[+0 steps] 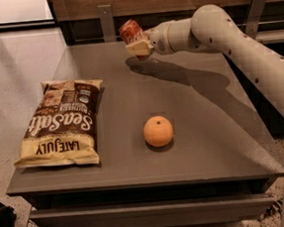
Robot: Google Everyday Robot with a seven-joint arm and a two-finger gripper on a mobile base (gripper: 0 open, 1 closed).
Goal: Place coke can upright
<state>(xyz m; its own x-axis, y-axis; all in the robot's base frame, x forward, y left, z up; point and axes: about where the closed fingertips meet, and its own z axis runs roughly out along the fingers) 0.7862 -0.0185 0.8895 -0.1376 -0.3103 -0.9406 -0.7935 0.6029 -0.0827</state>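
claw [137, 42] grips tilted coke can [130, 31] above grey table's [194, 145] far edge.

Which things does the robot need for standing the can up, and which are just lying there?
For the job: coke can, tilted, held in the gripper over the far side of the table.
Just lying about: orange, chip bag, both on the table.

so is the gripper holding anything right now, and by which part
Yes: the gripper holds the coke can, clamped on its lower end; the can hangs tilted above the far side of the table.
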